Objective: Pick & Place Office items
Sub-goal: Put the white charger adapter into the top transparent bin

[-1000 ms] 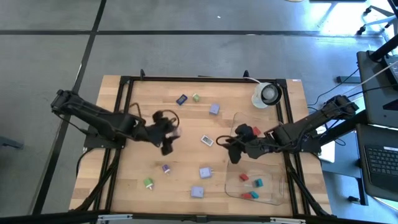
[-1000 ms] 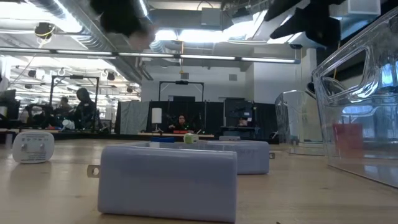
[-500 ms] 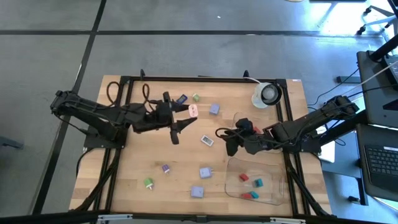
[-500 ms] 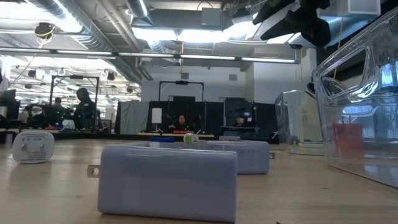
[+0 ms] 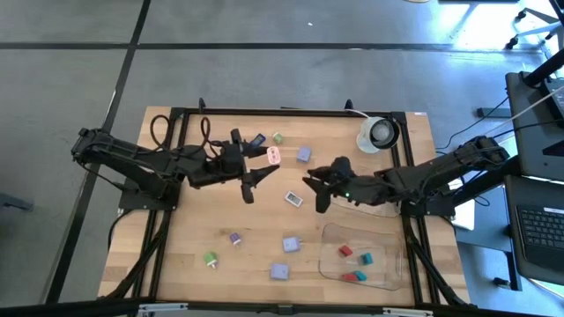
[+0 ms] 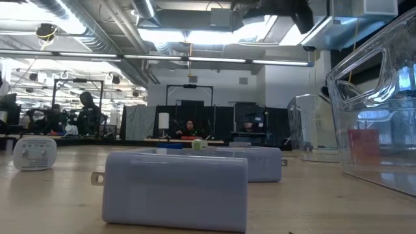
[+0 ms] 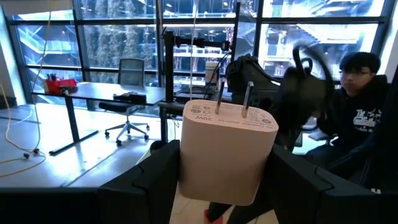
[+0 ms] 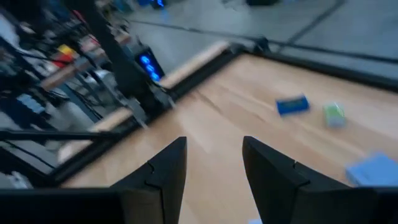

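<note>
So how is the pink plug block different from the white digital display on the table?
The pink plug block is gripped by the left end effector and lifted up, while the white digital display lies loose on the table. The pink one's prongs stick out in the left wrist view; the white display shows none. Only the pink one is a charger.

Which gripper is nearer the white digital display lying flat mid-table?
Right. The right gripper hovers high above the table near the white digital display, fingers open and empty. The left gripper, holding a pink charger, is farther off.

Left pincer (image 5: 262, 167) clamped, raised mid-table; right pincer (image 5: 314, 190) parted, facing it.
</note>
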Controlling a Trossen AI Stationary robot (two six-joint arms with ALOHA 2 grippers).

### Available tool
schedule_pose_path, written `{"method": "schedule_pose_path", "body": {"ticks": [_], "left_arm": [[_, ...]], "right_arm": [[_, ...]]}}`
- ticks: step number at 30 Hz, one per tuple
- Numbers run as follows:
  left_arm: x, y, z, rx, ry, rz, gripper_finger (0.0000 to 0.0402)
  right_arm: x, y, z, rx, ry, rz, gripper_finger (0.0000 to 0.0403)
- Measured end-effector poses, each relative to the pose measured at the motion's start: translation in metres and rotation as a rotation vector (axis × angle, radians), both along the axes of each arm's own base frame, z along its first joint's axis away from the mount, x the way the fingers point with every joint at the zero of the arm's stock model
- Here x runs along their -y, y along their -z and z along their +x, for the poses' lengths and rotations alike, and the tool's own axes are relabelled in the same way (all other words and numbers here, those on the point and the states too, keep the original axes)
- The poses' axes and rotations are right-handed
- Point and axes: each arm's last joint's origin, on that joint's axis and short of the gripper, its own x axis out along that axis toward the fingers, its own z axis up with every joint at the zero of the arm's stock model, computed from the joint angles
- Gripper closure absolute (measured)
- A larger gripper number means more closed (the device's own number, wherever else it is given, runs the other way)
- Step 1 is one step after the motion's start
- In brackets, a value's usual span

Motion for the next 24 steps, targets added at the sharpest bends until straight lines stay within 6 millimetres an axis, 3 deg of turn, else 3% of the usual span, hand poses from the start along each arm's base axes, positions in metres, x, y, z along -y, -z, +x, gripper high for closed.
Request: {"method": "schedule_pose_path", "body": {"ticks": [8,15,24], "left_arm": [[-0.001,0.004,0.0,-0.068,-0.041,0.078,0.0201],[0.0,0.013,0.0,-0.197,-0.033,0.215,0.0201],[0.001,0.012,0.003,-0.187,-0.01,0.282,0.0201]], "right_arm": [[0.016,-0.02,0.013,0.199,-0.11,0.075,0.0228],[0.035,-0.035,0.021,0.371,-0.319,0.318,0.0153],[0.043,-0.038,0.023,0.435,-0.303,0.443,0.0077]]}}
